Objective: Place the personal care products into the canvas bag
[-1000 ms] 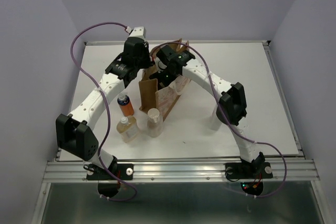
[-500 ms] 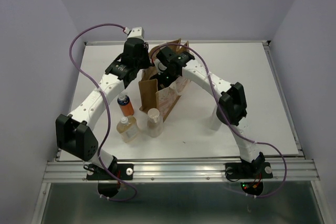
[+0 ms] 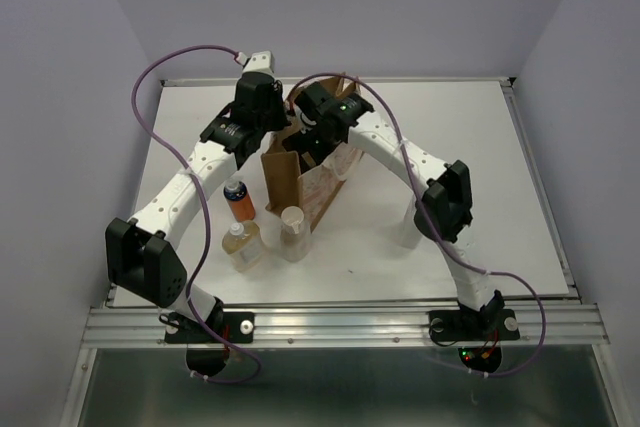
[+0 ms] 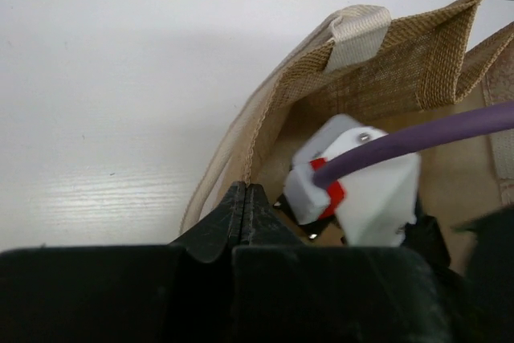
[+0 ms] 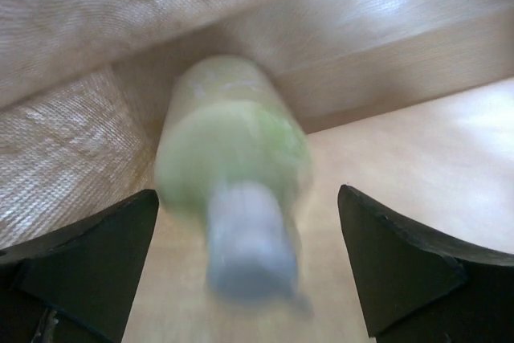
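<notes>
Bottles are split between the table [image 3: 480,167] and the canvas bag [image 3: 300,187]. Three stand upright left of the table's middle, toward the near edge. The orange bottle [image 3: 238,199] with its dark blue cap is furthest left and nearest the bag's left side. The amber bottle [image 3: 241,245] with a white cap stands just in front of it, closer to the near edge. The beige bottle [image 3: 293,233] is to the right of the amber one, just before the bag's near corner.

The bag stands upright about midway across the table, toward the far edge, its mouth open and its printed panel facing right and forward. The left gripper [image 4: 245,208] sits at the bag's far-left rim with its fingers pressed together. The woven edge runs straight into the tips, so it looks pinched on the cloth. A webbing handle [image 4: 359,34] rises from the rim just beyond.

The right gripper [image 5: 249,192] reaches down inside the bag's mouth, its fingers [image 5: 88,255] spread wide apart. Between them, touching neither, is the yellow-green bottle [image 5: 233,142], its white cap toward the wrist camera and its outline blurred. It is inside the bag, against the brown inner wall. Whether it rests on the bottom cannot be told.
</notes>
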